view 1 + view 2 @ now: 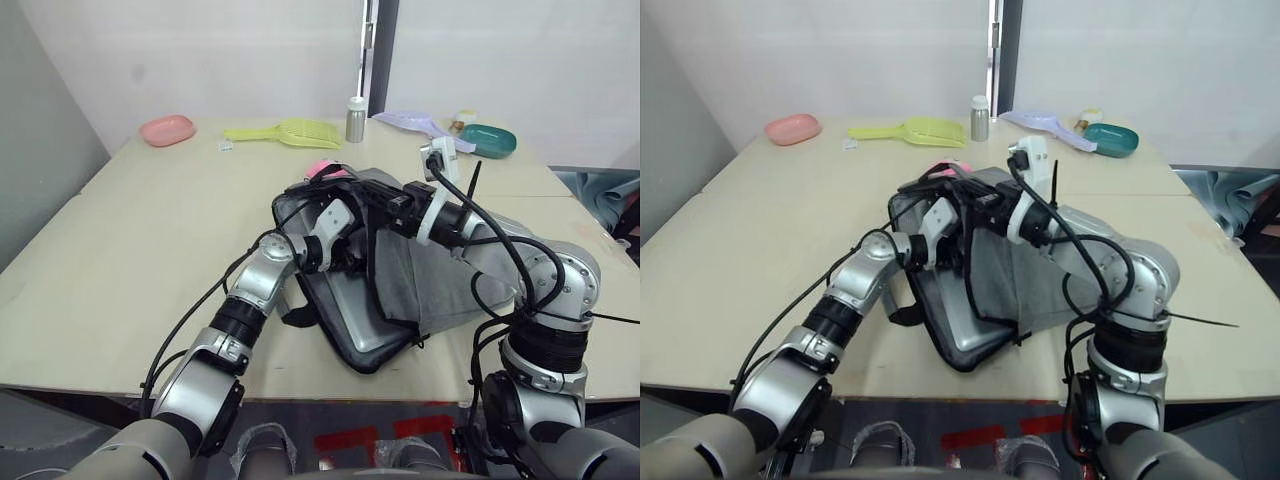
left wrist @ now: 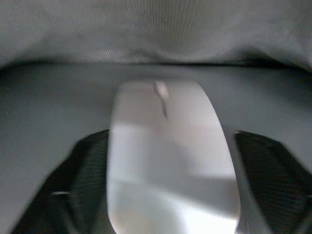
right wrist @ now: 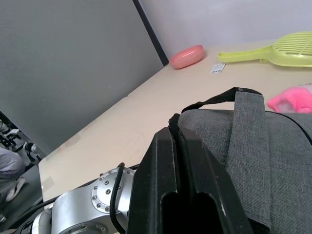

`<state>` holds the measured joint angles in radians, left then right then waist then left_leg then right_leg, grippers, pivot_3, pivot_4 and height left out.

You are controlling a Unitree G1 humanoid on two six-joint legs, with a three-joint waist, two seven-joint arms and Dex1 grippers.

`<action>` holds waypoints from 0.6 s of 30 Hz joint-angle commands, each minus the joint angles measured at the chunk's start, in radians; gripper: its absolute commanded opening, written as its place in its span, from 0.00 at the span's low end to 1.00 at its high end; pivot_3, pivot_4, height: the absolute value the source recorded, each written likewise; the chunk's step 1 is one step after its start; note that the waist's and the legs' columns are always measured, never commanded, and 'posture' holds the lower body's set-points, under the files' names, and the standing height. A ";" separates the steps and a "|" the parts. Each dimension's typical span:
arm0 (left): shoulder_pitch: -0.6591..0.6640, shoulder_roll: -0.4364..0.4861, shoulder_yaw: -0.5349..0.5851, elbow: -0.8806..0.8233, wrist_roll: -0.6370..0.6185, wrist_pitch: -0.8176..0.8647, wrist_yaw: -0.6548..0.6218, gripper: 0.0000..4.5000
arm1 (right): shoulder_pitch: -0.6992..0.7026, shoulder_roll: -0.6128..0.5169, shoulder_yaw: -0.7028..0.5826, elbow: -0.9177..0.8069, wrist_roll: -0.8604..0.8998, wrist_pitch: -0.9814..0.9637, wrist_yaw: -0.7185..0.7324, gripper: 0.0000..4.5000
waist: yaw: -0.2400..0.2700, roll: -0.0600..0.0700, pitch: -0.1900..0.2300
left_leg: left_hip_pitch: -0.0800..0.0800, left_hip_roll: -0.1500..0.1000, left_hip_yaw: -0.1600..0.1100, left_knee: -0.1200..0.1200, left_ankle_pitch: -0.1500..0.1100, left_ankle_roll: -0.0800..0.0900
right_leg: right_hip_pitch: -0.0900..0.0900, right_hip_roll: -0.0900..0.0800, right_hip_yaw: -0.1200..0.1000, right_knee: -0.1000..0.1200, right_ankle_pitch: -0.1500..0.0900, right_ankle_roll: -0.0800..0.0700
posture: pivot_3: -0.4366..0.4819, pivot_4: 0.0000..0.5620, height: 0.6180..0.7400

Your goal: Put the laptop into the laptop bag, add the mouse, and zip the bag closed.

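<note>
- The laptop bag (image 1: pixel 440 285) lies open near the middle of the bench (image 1: pixel 130 250), its grey flap raised towards the robot's right.
- The laptop (image 1: pixel 350 315) sits inside the bag; its silver lid shows in the open part nearest the robot.
- The left gripper (image 1: pixel 345 255) reaches into the bag's opening. In the left wrist view its two black fingers (image 2: pixel 83 180) are open on either side of the white mouse (image 2: pixel 168 161), which is over the grey interior, beneath the fabric flap.
- The right gripper (image 3: pixel 183 195) has its jaws pressed together on the black zip edge of the bag's flap, holding the flap up.
- A pink toy (image 1: pixel 328 169) lies just beyond the bag, partly hidden by it.
- Along the far side of the bench: a pink dish (image 1: pixel 167 129), a yellow-green scoop (image 1: pixel 285 131), a small metal bottle (image 1: pixel 356 118), a pale lilac scoop (image 1: pixel 415 123) and a teal dish (image 1: pixel 489 140).
</note>
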<state>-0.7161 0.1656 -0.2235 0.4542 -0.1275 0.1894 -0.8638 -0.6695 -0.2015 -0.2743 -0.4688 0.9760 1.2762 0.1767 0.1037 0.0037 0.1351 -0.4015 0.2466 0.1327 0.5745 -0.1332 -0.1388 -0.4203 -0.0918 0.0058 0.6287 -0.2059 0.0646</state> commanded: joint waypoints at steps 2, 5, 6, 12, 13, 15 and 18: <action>0.052 0.042 0.054 -0.136 -0.070 0.044 -0.038 1.00 | -0.022 -0.014 -0.001 -0.025 0.039 -0.059 0.016 0.00 | -0.001 0.000 0.000 | 0.000 0.000 0.000 0.000 0.000 0.000 | 0.000 0.000 0.000 0.000 0.000 0.000 | 0.48 0.27 1.00; 0.108 0.110 0.070 -0.246 -0.115 0.120 -0.083 1.00 | 0.000 -0.041 0.027 -0.020 0.025 -0.072 0.042 0.00 | -0.002 0.000 0.000 | 0.000 0.000 0.000 -0.001 0.000 0.000 | 0.000 0.000 -0.001 -0.001 0.000 0.000 | 0.48 0.27 1.00; 0.124 0.132 0.079 -0.283 -0.136 0.155 -0.094 1.00 | 0.007 -0.054 0.042 -0.021 0.019 -0.078 0.055 0.00 | -0.001 0.001 0.000 | 0.000 0.000 0.000 -0.001 0.000 0.000 | 0.000 0.000 -0.001 -0.001 0.000 0.000 | 0.48 0.27 1.00; 0.241 0.365 0.180 -0.491 -0.275 0.367 -0.198 1.00 | 0.054 -0.147 0.145 -0.021 -0.009 -0.116 0.182 0.00 | -0.003 0.001 0.001 | 0.000 0.000 0.000 -0.001 0.000 0.000 | 0.000 0.000 -0.001 -0.001 0.000 0.000 | 0.48 0.27 1.00; 0.269 0.428 0.221 -0.514 -0.309 0.407 -0.227 1.00 | 0.066 -0.171 0.169 -0.024 -0.008 -0.119 0.221 0.00 | -0.003 0.001 0.001 | 0.000 0.000 0.000 -0.001 0.000 0.000 | 0.000 0.000 -0.001 -0.001 0.000 0.000 | 0.48 0.27 1.00; 0.306 0.511 0.275 -0.543 -0.361 0.459 -0.258 1.00 | 0.084 -0.204 0.197 -0.026 0.000 -0.127 0.279 0.00 | -0.007 0.001 0.001 | 0.000 0.000 -0.001 -0.001 0.000 -0.001 | 0.000 0.000 -0.002 -0.001 -0.001 -0.001 | 0.48 0.27 1.00; 0.339 0.595 0.357 -0.527 -0.395 0.491 -0.260 1.00 | 0.119 -0.267 0.246 -0.043 0.000 -0.138 0.377 0.00 | -0.003 0.002 0.001 | 0.000 0.000 -0.001 -0.002 0.000 -0.001 | 0.000 0.000 -0.002 -0.001 -0.001 -0.001 | 0.48 0.27 1.00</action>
<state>-0.3768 0.7429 0.0858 -0.0425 -0.4839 0.6676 -1.1122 -0.5460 -0.4565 -0.0447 -0.4639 0.9544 1.1682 0.4876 0.1011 0.0054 0.1362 -0.4013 0.2469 0.1317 0.5727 -0.1336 -0.1394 -0.4198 -0.0918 0.0036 0.6270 -0.2068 0.0637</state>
